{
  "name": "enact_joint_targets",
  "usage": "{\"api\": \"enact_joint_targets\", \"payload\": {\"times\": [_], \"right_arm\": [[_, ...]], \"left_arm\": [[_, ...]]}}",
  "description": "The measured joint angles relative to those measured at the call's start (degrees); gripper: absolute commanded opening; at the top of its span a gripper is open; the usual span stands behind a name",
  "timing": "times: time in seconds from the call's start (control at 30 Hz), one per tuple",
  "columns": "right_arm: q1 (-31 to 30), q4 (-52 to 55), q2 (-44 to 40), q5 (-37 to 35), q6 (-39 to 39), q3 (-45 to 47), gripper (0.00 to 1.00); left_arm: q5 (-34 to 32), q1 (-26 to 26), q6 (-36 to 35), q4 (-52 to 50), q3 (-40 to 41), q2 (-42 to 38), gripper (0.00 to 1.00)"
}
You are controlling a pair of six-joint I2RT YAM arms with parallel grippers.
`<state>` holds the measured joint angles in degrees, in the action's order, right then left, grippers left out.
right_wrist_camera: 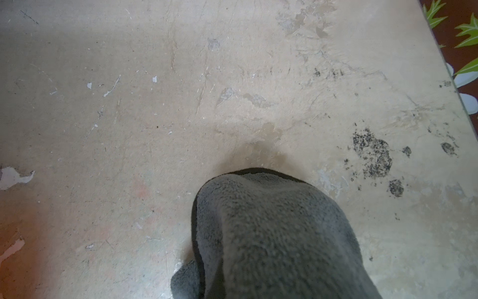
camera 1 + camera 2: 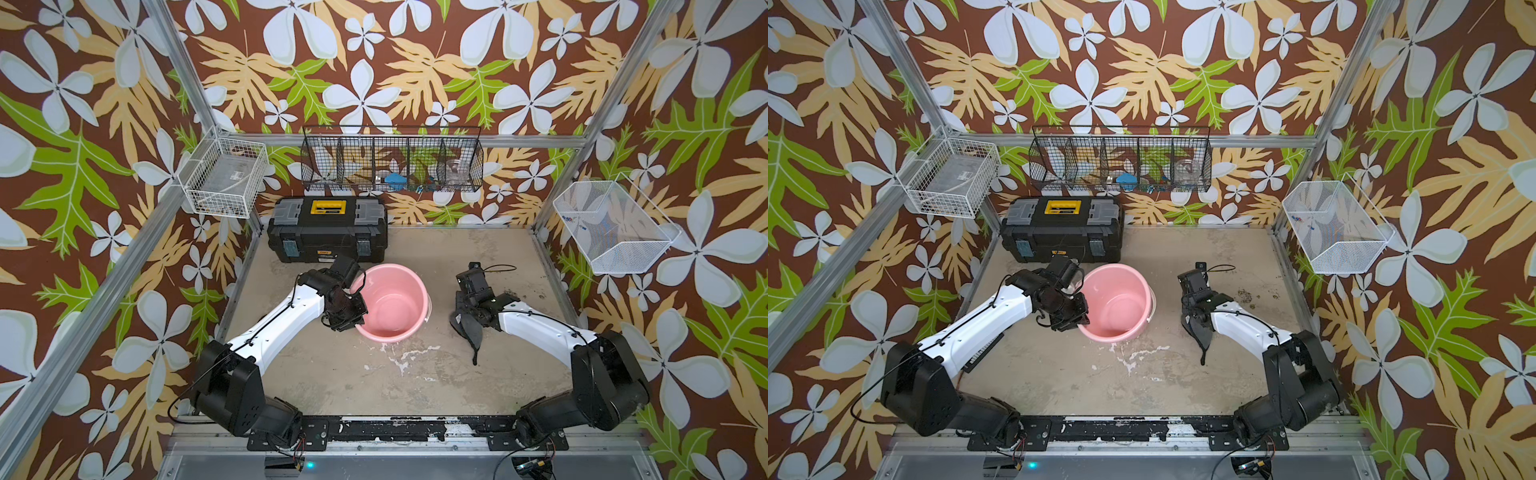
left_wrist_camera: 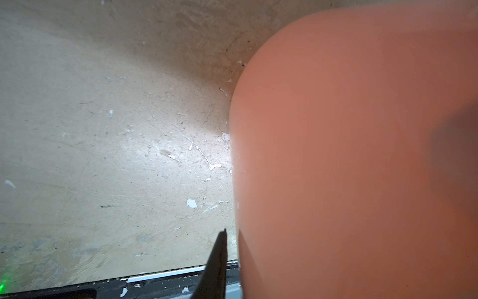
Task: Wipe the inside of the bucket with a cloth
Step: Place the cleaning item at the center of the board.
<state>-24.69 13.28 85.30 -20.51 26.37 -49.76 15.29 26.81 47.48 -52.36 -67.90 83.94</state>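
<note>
The pink bucket stands upright on the table in both top views, and nothing shows inside it. My left gripper is at the bucket's left rim and shut on its wall. In the left wrist view one dark finger lies just outside the pink wall; the other finger is hidden. To the right of the bucket my right gripper is shut on the dark grey cloth. The cloth hangs limp, its tail reaches the table, and it covers the jaws.
A black toolbox with a yellow handle sits behind the bucket at the back left. A black wire basket hangs on the back wall, with white wire baskets left and right. The table is scuffed.
</note>
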Motion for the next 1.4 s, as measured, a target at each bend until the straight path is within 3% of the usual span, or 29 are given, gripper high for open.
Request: {"api": "enact_joint_targets", "payload": {"times": [0.33, 0.83, 0.97, 1.07, 1.23, 1.27, 1.4], "right_arm": [[0.63, -1.27, -3.13, 0.26, 1.22, 2.38, 0.00], [3.41, -3.32, -3.82, 2.23, 4.17, 7.26, 0.06], [3.58, -4.07, -2.89, 2.43, 4.46, 7.23, 0.18], [3.78, -4.24, -2.21, 2.47, 4.44, 7.41, 0.34], [4.15, -4.63, -1.81, 2.43, 4.15, 8.15, 0.79], [4.15, -4.68, -1.75, 2.38, 4.26, 8.13, 1.00], [4.15, -4.37, -1.88, 1.97, 3.43, 7.28, 1.00]], "left_arm": [[-1.16, -0.02, 0.00, -2.64, -6.03, 0.37, 0.02], [-1.18, -0.02, -0.90, -5.86, -6.38, 1.31, 0.09], [-1.44, -0.02, -1.27, -6.78, -7.10, 2.43, 0.11], [-1.66, -0.02, -1.29, -7.30, -7.39, 3.32, 0.13], [-1.60, -0.02, -1.49, -7.32, -7.43, 3.91, 0.16], [-1.53, -0.02, -1.51, -7.30, -7.43, 3.96, 0.17], [-1.49, -0.02, -1.66, -7.08, -7.21, 4.13, 0.19]]}}
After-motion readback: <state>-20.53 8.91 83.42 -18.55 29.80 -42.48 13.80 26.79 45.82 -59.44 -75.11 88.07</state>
